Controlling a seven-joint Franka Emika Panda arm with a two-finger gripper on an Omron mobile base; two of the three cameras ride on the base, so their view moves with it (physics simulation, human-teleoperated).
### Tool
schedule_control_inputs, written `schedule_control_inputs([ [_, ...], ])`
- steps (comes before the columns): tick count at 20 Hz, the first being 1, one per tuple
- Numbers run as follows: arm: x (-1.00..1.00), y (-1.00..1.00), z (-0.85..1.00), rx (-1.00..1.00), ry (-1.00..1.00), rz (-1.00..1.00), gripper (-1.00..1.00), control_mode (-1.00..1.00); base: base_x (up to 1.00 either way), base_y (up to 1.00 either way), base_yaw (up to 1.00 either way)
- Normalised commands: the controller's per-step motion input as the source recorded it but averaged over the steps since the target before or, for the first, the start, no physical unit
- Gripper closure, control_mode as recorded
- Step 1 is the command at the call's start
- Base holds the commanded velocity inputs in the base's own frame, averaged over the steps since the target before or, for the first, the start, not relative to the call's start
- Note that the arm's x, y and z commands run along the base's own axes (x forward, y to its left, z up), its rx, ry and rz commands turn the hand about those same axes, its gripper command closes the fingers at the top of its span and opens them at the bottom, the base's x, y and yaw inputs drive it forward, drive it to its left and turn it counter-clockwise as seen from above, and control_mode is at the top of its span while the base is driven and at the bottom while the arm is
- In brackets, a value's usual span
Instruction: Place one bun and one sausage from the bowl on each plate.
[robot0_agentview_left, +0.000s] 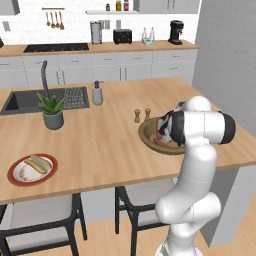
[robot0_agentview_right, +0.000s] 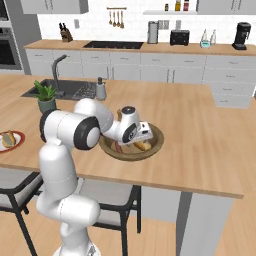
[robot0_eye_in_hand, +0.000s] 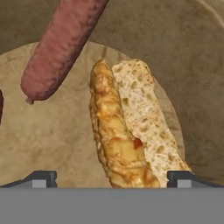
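One bun (robot0_eye_in_hand: 127, 135), lower centre of my hand view, lying on the floor of the bowl (robot0_eye_in_hand: 52, 140): split, golden crust left, pale crumb right. I judge it light and soft, easily crushed; best gripped across its middle. Gripper (robot0_eye_in_hand: 111, 179) wide apart, holding nothing, straddling it. One sausage (robot0_eye_in_hand: 61, 48), upper left: reddish, firmer, likely to roll.

On the island counter (robot0_agentview_left: 100, 140), you find the bowl (robot0_agentview_left: 147, 134) at the near right edge. In it, the bun (robot0_eye_in_hand: 127, 131) lies just beside the sausage (robot0_eye_in_hand: 59, 48), which sits at its 10 o'clock. The plate (robot0_agentview_left: 15, 175) rests well apart at the bowl's 9 o'clock. The potted plant (robot0_agentview_left: 52, 111) stands before the sink (robot0_agentview_left: 30, 100).
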Motion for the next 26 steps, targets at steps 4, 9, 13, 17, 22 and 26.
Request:
schedule_control_inputs([
  [4,0.01,0.00,-0.09,0.00,0.00,0.00,-1.00,-1.00,0.00,0.00,0.00],
  [9,0.01,0.00,-0.07,0.00,0.00,0.00,-1.00,-1.00,0.00,0.00,0.00],
  [13,0.01,-0.01,-0.04,0.00,0.00,0.00,1.00,-1.00,0.00,0.00,0.00],
  [17,0.03,-0.01,0.00,0.00,0.00,0.00,1.00,-1.00,0.00,0.00,0.00],
  [22,0.00,-0.01,0.00,0.00,0.00,0.00,1.00,-1.00,0.00,0.00,0.00],
  [26,0.00,0.00,0.00,0.00,0.00,0.00,1.00,-1.00,0.00,0.00,0.00],
])
